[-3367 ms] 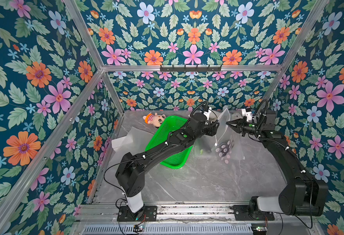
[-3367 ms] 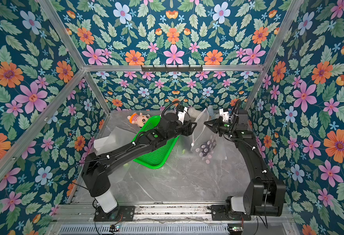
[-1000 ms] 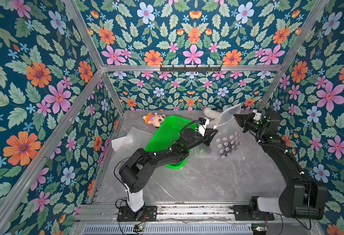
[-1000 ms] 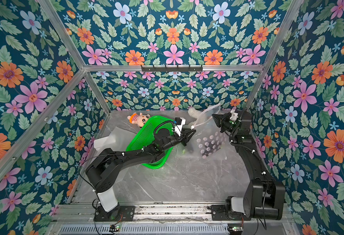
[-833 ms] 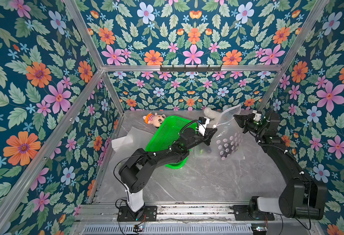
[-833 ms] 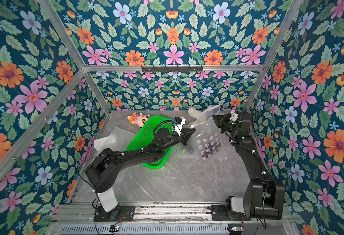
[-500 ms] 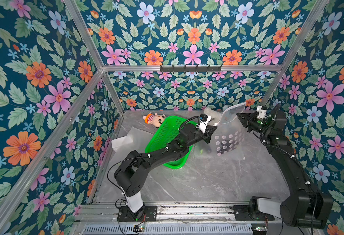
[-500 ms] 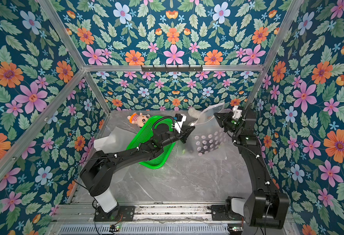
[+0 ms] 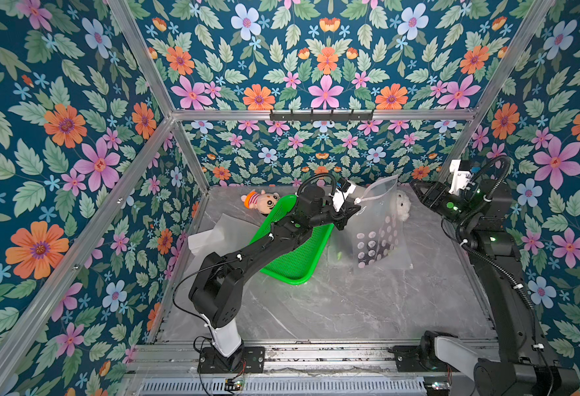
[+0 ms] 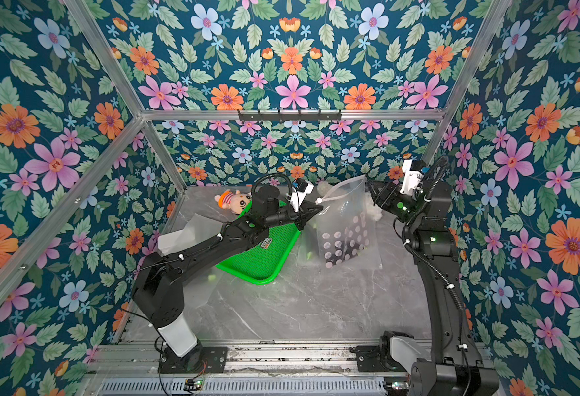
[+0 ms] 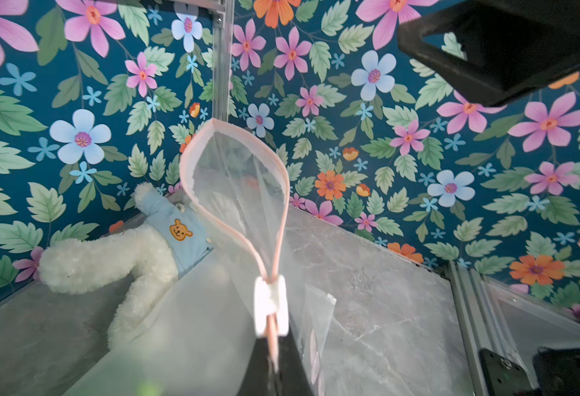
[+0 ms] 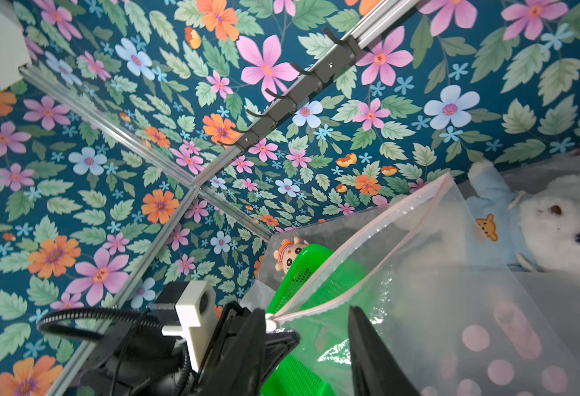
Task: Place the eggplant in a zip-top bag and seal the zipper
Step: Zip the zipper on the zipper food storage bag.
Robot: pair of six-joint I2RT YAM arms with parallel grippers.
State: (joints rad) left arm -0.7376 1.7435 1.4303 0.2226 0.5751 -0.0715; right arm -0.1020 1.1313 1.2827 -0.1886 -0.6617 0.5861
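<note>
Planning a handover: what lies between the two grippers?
The raised zip-top bag, its zipper pinched by the left gripper; seen in both top views.

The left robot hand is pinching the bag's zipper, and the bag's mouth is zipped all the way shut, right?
Not quite. The left gripper does pinch the zipper, but the zip-top bag is open, not zipped shut: the left wrist view shows its mouth spread in a wide loop.
</note>
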